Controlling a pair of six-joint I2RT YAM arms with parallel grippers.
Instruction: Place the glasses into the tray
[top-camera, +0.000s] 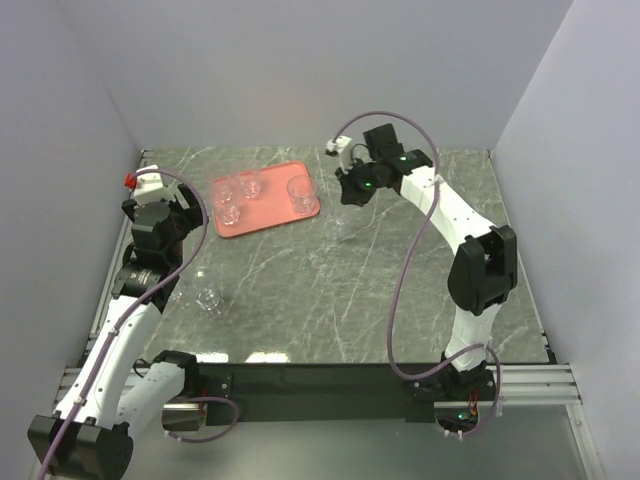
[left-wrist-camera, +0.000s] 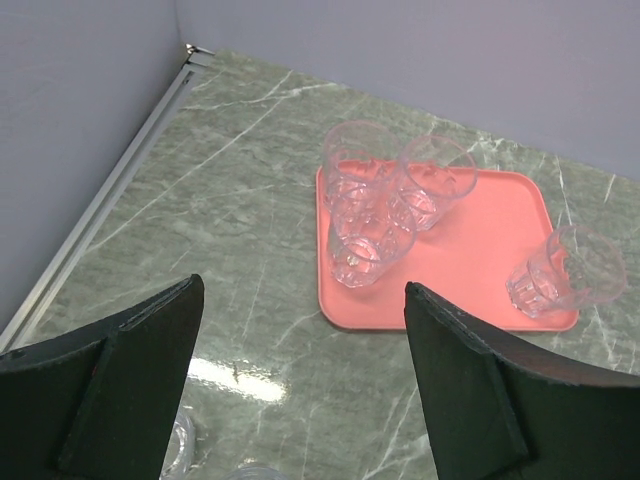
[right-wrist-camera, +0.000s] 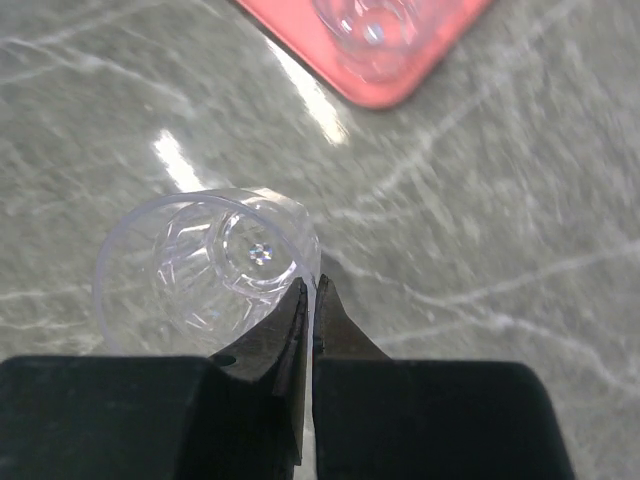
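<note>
Your right jaws were clamped on the rim wall of one clear tumbler glass (right-wrist-camera: 200, 270), one finger inside it and one outside. That glass sat tilted over the green marbled tabletop (top-camera: 400, 300), just beside the right end of the salmon-red tray (top-camera: 272, 215); I couldn't tell whether it touched the surface. The tray lay toward the far edge of the tabletop, left of centre. Four glasses were on it: a cluster of three (left-wrist-camera: 372, 235) touching one another at its left end, and a single glass (left-wrist-camera: 565, 272) near its right corner. Your left jaws stood wide apart, holding nothing, above the left edge of the tabletop. Two loose glasses (top-camera: 208, 298) stood near that edge, well apart from the tray.
</note>
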